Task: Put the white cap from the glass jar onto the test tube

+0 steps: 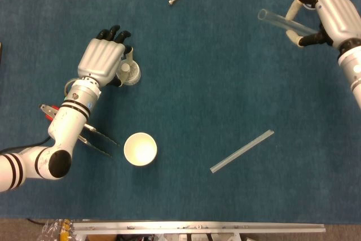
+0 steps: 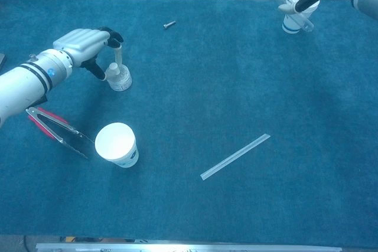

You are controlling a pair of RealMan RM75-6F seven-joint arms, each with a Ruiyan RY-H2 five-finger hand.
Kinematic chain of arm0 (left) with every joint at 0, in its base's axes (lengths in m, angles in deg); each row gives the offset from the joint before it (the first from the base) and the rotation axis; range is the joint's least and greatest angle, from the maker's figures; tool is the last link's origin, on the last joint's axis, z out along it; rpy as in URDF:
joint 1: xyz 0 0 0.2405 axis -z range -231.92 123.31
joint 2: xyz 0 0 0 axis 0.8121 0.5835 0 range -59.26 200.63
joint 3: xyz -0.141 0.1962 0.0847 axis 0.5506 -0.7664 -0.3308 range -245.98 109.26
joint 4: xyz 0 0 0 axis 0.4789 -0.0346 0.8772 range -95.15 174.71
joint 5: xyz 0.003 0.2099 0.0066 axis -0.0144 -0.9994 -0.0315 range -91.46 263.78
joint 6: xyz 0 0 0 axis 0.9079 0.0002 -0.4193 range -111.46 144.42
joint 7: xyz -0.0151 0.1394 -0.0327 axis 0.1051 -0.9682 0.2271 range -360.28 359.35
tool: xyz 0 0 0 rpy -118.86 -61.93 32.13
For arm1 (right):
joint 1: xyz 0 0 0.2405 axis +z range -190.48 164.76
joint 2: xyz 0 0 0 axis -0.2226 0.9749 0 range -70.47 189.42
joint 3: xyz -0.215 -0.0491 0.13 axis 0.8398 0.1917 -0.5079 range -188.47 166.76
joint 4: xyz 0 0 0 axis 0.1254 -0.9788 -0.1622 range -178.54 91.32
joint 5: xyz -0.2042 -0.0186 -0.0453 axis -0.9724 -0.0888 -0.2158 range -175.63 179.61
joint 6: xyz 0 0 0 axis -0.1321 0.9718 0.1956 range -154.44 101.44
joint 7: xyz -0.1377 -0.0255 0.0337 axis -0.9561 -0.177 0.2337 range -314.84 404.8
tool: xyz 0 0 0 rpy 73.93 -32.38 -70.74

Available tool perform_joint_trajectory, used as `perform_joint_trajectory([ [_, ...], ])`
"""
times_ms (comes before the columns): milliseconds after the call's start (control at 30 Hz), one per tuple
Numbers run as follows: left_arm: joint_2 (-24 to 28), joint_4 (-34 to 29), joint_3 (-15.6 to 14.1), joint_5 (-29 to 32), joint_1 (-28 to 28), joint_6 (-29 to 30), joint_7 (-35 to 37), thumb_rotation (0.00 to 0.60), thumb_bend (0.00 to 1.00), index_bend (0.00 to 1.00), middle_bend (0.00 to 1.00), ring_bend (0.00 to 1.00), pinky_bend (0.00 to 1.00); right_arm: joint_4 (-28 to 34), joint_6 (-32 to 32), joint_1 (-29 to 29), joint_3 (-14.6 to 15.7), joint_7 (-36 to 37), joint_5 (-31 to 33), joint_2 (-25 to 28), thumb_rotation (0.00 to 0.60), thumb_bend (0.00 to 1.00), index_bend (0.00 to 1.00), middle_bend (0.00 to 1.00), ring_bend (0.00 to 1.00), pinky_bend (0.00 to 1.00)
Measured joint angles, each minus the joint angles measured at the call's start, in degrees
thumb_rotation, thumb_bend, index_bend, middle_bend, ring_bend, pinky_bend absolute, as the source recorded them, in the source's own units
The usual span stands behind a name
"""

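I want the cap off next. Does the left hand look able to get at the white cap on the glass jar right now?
Probably yes. The left hand is right beside the glass jar, its fingertips close above the white cap, and nothing lies between them.

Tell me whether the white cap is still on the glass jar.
Still on. The white cap sits atop the glass jar, with the left hand fingers around it; the jar stands upright.

Silver-shelled left hand [image 1: 101, 59] and right hand [image 1: 333, 16] with black fingers, on white arms banded black.
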Motion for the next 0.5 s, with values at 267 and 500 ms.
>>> perform_joint_trajectory([
  [267,-0.4,0.2,0.2,-1.3,0.0,0.7,0.7,0.600,0.32,0.54,0.20,0.00,0.02,0.3,-0.2,-0.3,0.1,0.5,-0.4,0.3,0.600,0.26,0.64,0.21,0.09,0.28],
  [500,2.9,-3.6,1.0,-1.9,-0.5,1.9,1.2,0.600,0.32,0.54,0.20,0.00,0.02,0.8,-0.5,-0.7,0.1,1.3,-1.5,0.4,0.600,0.26,0.64,0.21,0.09,0.28],
])
